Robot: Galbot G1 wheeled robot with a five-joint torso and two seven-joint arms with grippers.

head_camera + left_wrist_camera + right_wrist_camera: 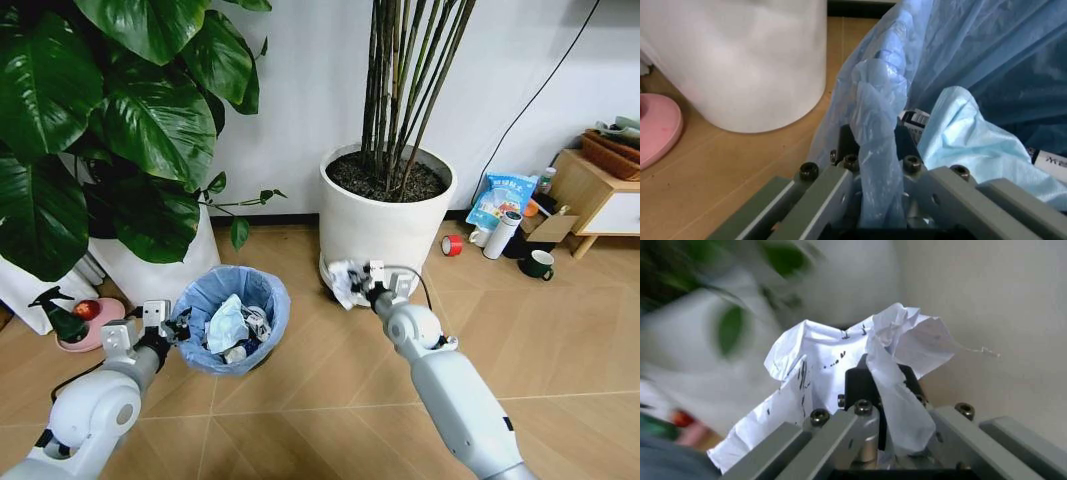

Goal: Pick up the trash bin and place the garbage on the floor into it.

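Holding crumpled litter, the trash bin sits lower left, left claw clamped on its bag rim; right claw grips crumpled paper mid-frame.

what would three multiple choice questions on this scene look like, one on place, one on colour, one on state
1. Where is the right gripper?
A. in front of the white plant pot
B. inside the trash bin
C. on the wooden cabinet

2. What colour is the bin's bag?
A. black
B. light blue
C. yellow

3. What does the left gripper hold?
A. nothing
B. the tape roll
C. the bin's bag rim

Answers:
1 A, it holds crumpled paper before the pot.
2 B, light-blue plastic lines the bin.
3 C, its fingers pinch the bag.
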